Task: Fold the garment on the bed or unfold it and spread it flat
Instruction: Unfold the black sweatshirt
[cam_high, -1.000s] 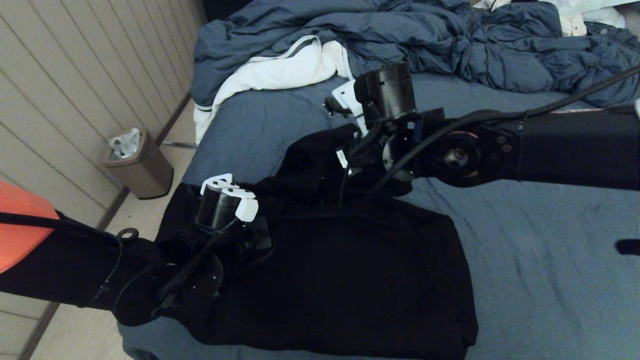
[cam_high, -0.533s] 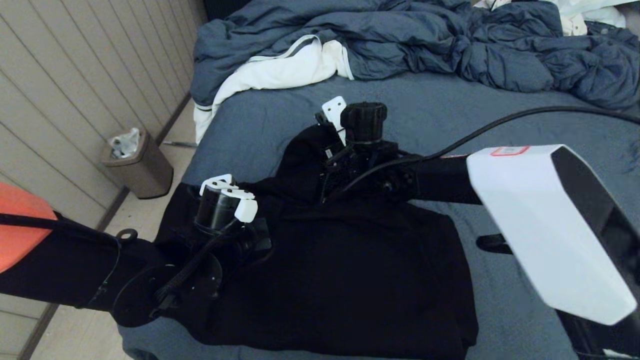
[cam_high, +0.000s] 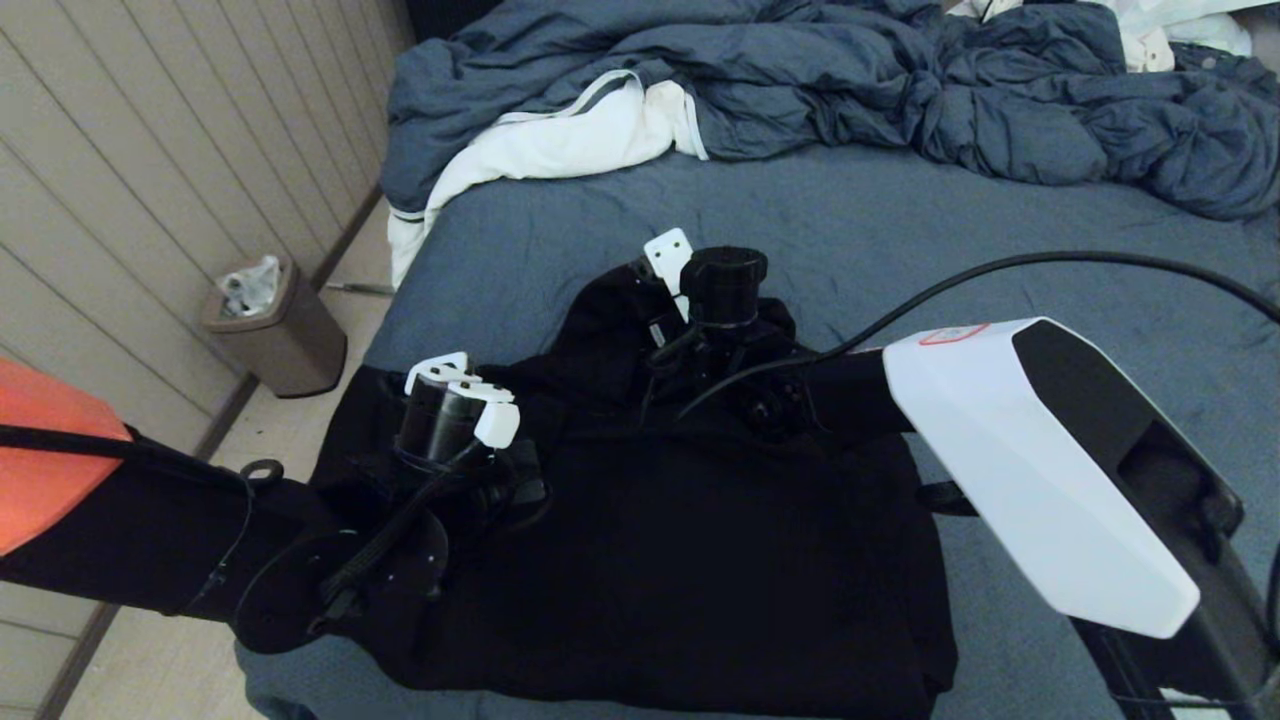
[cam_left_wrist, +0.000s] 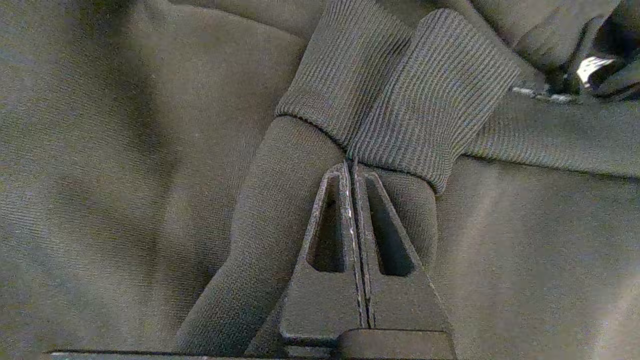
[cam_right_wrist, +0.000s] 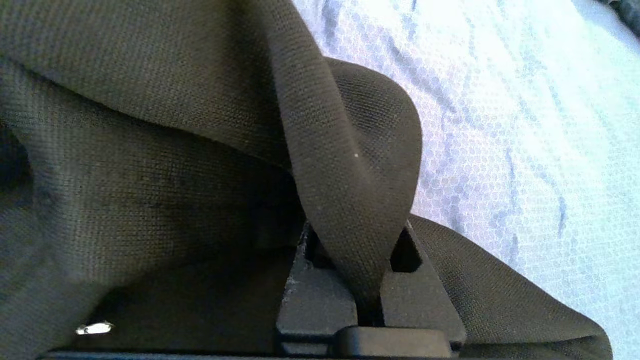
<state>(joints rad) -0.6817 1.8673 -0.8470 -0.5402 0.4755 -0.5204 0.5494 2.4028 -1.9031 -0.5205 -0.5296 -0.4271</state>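
Observation:
The black garment (cam_high: 700, 560) lies on the blue-grey bed (cam_high: 560, 250), filling its near left part. My left gripper (cam_left_wrist: 352, 167) is shut with nothing between its jaws; its tips press on a sleeve right beside the ribbed cuff (cam_left_wrist: 400, 90). In the head view that arm's wrist (cam_high: 445, 415) stands over the garment's left side. My right gripper (cam_right_wrist: 356, 230) is shut on a thick fold of the garment (cam_right_wrist: 350, 165), with the bed sheet (cam_right_wrist: 500, 125) beyond it. Its wrist (cam_high: 722, 285) sits at the garment's far edge, low over the fabric.
A crumpled blue-grey duvet (cam_high: 800, 80) and a white cloth (cam_high: 560, 140) lie across the far part of the bed. A bin (cam_high: 280, 330) stands on the floor left of the bed, by the panelled wall. My right forearm's white cover (cam_high: 1040, 480) hangs over the near right.
My right arm has come down and toward me with the fold in its grip, lowering the garment's far part onto the rest. The left arm has barely moved.

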